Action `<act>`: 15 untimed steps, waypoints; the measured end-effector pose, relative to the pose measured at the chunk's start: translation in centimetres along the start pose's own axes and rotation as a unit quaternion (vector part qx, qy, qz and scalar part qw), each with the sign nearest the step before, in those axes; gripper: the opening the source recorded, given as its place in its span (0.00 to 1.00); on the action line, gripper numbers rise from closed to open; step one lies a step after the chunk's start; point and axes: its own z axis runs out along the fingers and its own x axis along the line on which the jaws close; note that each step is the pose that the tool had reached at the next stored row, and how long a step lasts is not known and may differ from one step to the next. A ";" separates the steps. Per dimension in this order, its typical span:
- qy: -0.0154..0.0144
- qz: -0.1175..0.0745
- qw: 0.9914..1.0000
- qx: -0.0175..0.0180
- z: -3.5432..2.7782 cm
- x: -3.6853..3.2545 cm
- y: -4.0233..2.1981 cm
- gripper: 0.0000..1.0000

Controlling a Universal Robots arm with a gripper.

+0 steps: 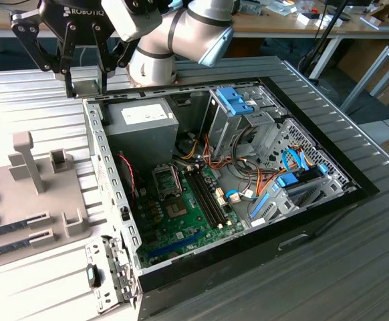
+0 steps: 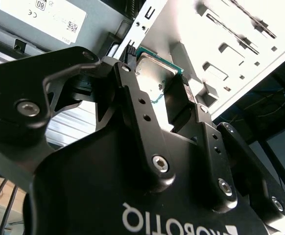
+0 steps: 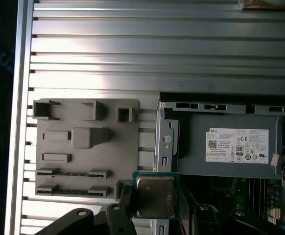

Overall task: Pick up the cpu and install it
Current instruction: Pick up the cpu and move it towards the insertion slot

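1. In the exterior view I see my black two-fingered gripper (image 1: 86, 85) on the silver-grey robot arm (image 1: 181, 33). It hangs at the far left of the scene, just above the far-left corner of the open black desktop computer case (image 1: 248, 261).
2. In the second wrist view the fingers (image 2: 132, 98) are closed partway. They pinch the cpu (image 2: 154, 73), a small flat square chip with a silver-grey metal top and a thin green rim, by two opposite edges.
3. The cpu is held level in the air, touching nothing but the fingers, with its metal top facing up towards the wrist.
4. In the first wrist view the cpu lines up over the case's side wall. It sits between a grey moulded plastic fixture plate (image 3: 86, 147) outside the case and the grey metal power supply box (image 3: 230, 147) inside it.
5. A green motherboard (image 1: 194, 214) lies flat on the floor of the case. Its square metal-framed socket (image 1: 166, 177) is well apart from the cpu, lower and nearer to the exterior camera.
6. The case and the fixture plate both rest on a ribbed metal bench (image 1: 315, 287), the plate to the case's left in the exterior view.
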 end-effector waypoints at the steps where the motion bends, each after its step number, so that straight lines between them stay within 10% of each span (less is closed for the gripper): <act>1: 0.000 0.000 1.000 0.000 0.01 -0.04 0.00 0.47; 15: 0.000 0.000 1.000 0.000 0.08 -1.15 -0.05 0.47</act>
